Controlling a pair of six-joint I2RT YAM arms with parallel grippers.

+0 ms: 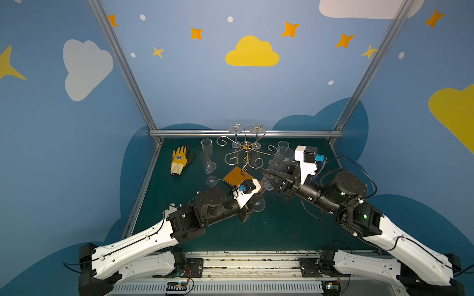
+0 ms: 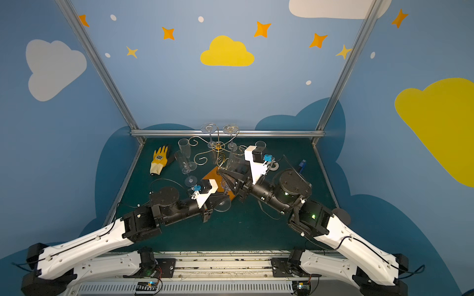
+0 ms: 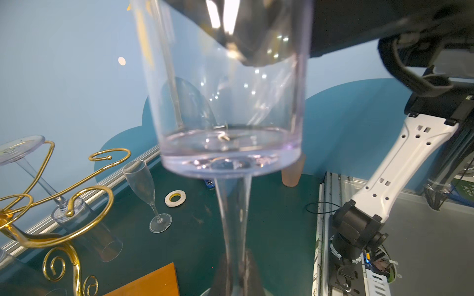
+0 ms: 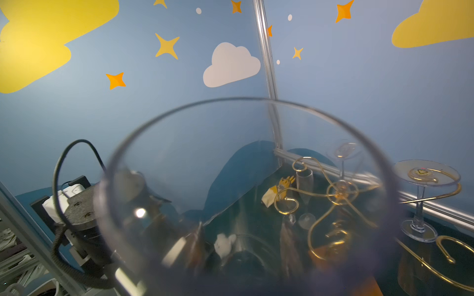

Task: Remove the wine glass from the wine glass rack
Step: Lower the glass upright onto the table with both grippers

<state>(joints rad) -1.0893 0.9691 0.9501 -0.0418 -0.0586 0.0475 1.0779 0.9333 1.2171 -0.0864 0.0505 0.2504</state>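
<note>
wine glass (image 1: 280,159), clear, wide-bowled, long-stemmed: off the arms, held up in front of the gold-wire, orange-wood-based wine glass rack (image 1: 246,146) | left pincer (image 3: 237,282): clenched on its stem | right pincer (image 1: 269,180): fingers straddle the bowl, grip cannot be told | two clear stemmed glasses (image 1: 235,128): hanging upside down at the rack's 11 and 1 o'clock
</note>
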